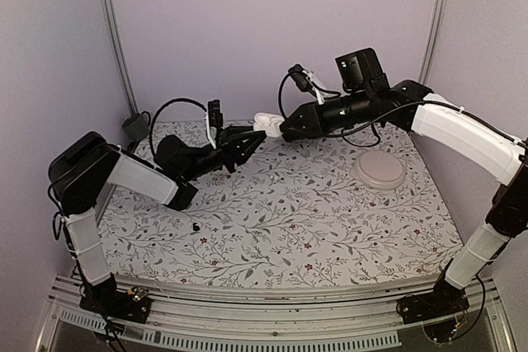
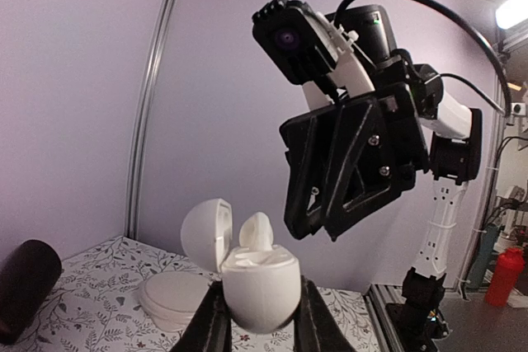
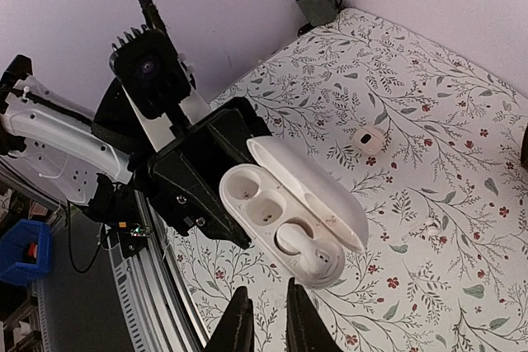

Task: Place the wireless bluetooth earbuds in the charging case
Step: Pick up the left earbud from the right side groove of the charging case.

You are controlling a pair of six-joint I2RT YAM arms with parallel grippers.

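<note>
Above table (image 1: 330, 228), case (image 2: 260, 282) in left gripper (image 2: 262, 312)

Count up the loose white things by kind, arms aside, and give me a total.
Charging case: 1
Earbud, seated in the case: 1
Pale round dish: 1
Round lump with dark spot: 1
Total: 4; a pale speck on the table is too small to name.
</note>
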